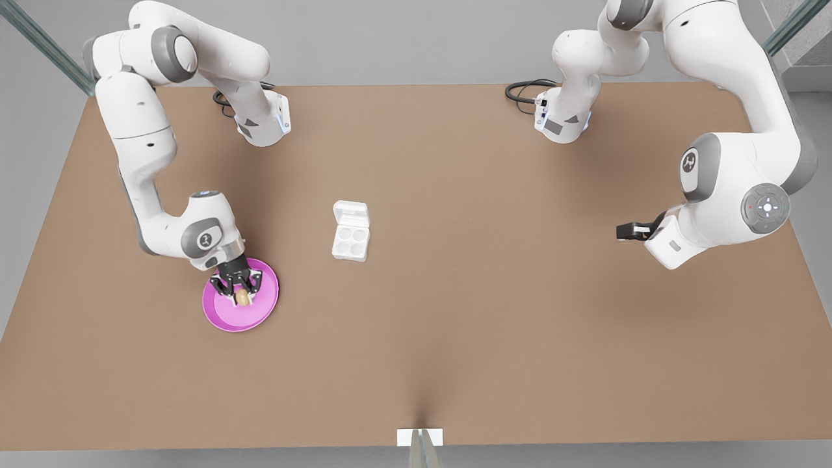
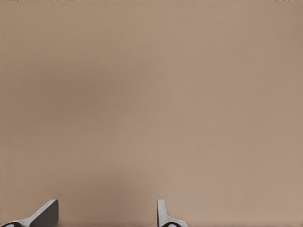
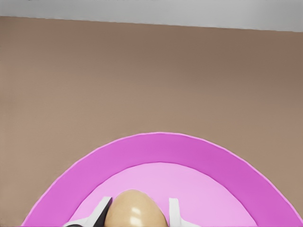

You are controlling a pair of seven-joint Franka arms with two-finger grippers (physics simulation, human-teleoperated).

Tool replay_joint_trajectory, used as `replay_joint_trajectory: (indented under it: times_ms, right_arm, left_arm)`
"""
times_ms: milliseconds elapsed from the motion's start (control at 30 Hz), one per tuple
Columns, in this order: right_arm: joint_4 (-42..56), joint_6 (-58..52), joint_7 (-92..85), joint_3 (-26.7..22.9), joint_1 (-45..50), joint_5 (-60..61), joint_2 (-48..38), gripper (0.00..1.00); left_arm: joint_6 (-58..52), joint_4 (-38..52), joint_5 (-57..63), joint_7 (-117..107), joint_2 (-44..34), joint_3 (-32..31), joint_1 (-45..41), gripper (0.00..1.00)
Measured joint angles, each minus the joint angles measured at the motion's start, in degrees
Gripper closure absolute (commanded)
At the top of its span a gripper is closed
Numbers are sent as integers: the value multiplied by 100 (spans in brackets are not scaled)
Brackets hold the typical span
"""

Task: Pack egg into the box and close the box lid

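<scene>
On the pink plate (image 1: 224, 316), toward the front view's left, my right gripper (image 1: 241, 290) is lowered with its fingers straddling the egg (image 1: 242, 297). In the right wrist view the egg (image 3: 134, 212) sits between my two fingertips (image 3: 174, 212), one on each side, and they appear to press against its sides: I read the jaws as clenched on the egg. Whether the egg rests on the plate or is raised off it cannot be determined. The plate (image 3: 170, 149) lies flat on the brown table (image 1: 494, 292).

The box (image 1: 351, 241) sits near the table centre, well apart from the plate and to its right in the front view. Its four round cups face up and hold nothing. The box lid (image 1: 350, 213) is folded open, lying flat on the far side of the cup tray and joined to it along one edge.

My left gripper (image 1: 625, 230) hangs above the table toward the front view's right, well apart from the box, and waits. In the left wrist view my fingertips (image 2: 48, 212) stand spread with bare table (image 2: 151, 94) between them: jaws released, holding nothing.
</scene>
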Motion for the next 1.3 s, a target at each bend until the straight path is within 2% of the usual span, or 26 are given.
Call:
replay_joint_trajectory:
  times_ms: [133, 200, 233, 267, 367, 500, 600, 667, 700, 733, 767, 800, 833, 900, 933, 1033, 1167, 1300]
  right_arm:
    - [370, 484, 32, -68, 423, 743, -35, 44]
    - [442, 561, -10, -72, 586, 1493, -58, 44]
    - [485, 584, -12, -183, 794, 1876, -64, 44]
    - [520, 645, -11, -733, 1509, 2671, -76, 44]
    - [535, 617, -15, -1061, 2319, 4276, -77, 44]
    - [554, 668, -27, -1007, 2644, 6349, -339, 44]
    - [512, 649, -37, -740, 2628, 7967, -541, 44]
    - [504, 351, -36, -398, 2556, 9185, -595, 44]
    - [560, -282, -31, 460, 1993, 9753, -579, 44]
    - [603, -1140, -248, 1857, 976, 10020, -452, 44]
    - [612, -1665, -788, 2601, 417, 10343, -355, 44]
    - [596, -1903, -882, 2874, 224, 10405, -331, 44]
    - [582, -2479, -1192, 3684, -358, 10536, -194, 44]
    - [540, -3511, -1806, 4823, -1195, 10772, 59, 45]
    - [548, -4035, -1990, 5225, -1503, 11190, 75, 45]
    - [602, -5096, -2035, 5958, -1821, 11768, 352, 45]
    - [655, -5527, -3143, 6184, -1805, 12693, 633, 45]
    - [594, -6108, -3526, 6204, -1742, 12916, 870, 44]
  left_arm:
    - [-56, 0, 4, -5, -8, -5, -1, 0]
    - [-62, 0, 6, 0, -1, 3, 2, 0]
    - [-62, 0, 8, 0, 0, 4, -1, 0]
    - [-62, 0, 12, 0, 0, 2, -1, 0]
    - [-70, 0, 20, -5, -7, 4, -2, 0]
    - [-79, 2, 24, -16, -9, -5, -6, 0]
    - [-88, 0, 25, -18, -26, -5, -7, 0]
    - [-88, 0, 30, -11, -26, -5, -3, 0]
    - [-88, 0, 31, -9, -26, -4, -4, 0]
    - [-88, 5, 32, -9, -26, -5, -6, 0]
    - [-88, 0, 33, -4, -18, -5, -3, 0]
    - [-88, 0, 33, 0, -18, -5, -3, 0]
    - [-88, 0, 34, 4, -18, -5, -8, 0]
    - [-379, 0, 43, -8, -51, -1, 5, 0]
    - [-530, 0, 48, -9, -53, 4, -10, 0]
    - [-642, 0, 55, -9, -36, 4, -1, 0]
    - [-642, 0, 59, -9, -26, 11, -2, 0]
    - [-642, -13, 61, -15, -13, 13, 5, 0]
